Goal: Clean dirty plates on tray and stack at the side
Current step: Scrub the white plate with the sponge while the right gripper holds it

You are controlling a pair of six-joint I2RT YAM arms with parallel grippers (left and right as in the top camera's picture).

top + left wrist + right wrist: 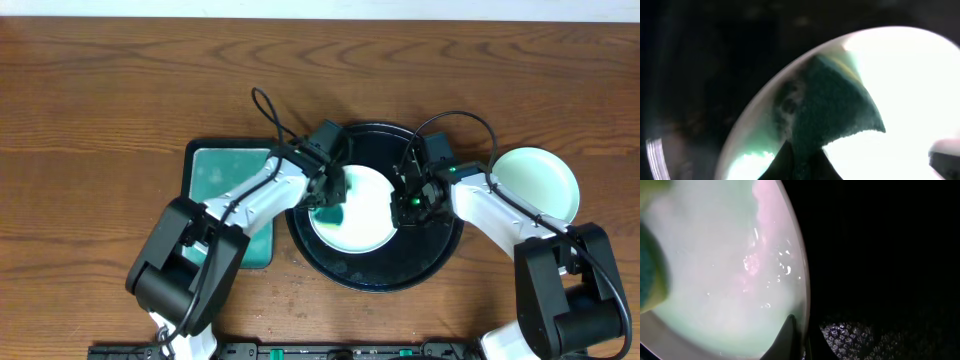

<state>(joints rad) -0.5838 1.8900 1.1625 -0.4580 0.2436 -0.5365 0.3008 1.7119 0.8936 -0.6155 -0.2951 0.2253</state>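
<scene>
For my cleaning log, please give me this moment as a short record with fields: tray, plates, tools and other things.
tray: round, black, central
plate on tray: pale, with the sponge at its left
second plate: pale mint, right of the tray, off it
left tool: holds a dark green sponge on the left part of the plate on tray
right tool: at that plate's right rim; grip unclear
other: rectangular teal tray, left of the round one

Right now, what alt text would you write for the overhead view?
On a black tray lies a plate: the left gripper holds a sponge on it, the right gripper is at its rim. A second plate lies beside the tray.
</scene>
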